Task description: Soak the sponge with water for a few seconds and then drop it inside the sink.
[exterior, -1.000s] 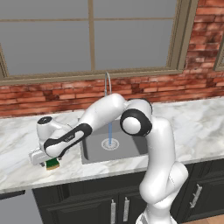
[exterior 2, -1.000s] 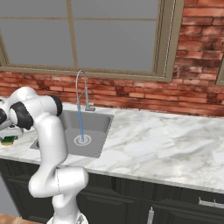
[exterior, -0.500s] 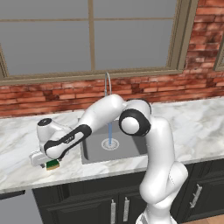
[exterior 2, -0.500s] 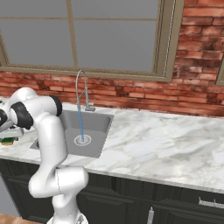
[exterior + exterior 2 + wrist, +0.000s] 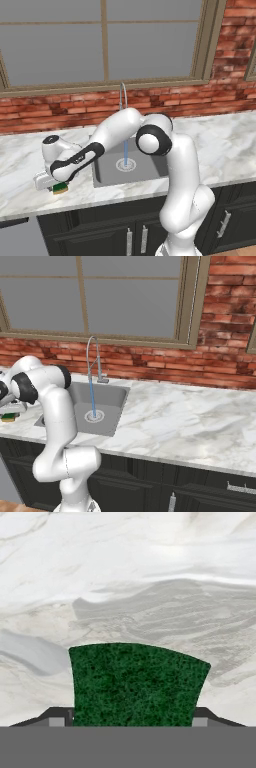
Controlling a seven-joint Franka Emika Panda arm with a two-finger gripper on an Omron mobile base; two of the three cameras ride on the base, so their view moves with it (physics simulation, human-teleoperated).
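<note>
One sponge lies on the marble counter at nine o'clock from the one sink. The gripper is directly over it, fingertips flanking both sides; whether they squeeze it cannot be told. One stream of water runs.

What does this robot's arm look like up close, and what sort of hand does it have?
The arm is made of smooth, rounded white segments, glossy like plastic, joined by dark, nearly black round joints, the largest at its elbow. No loose cables show. It narrows to a white hand whose gripper carries two small dark fingertips, flat and angular rather than finger-like.
</note>
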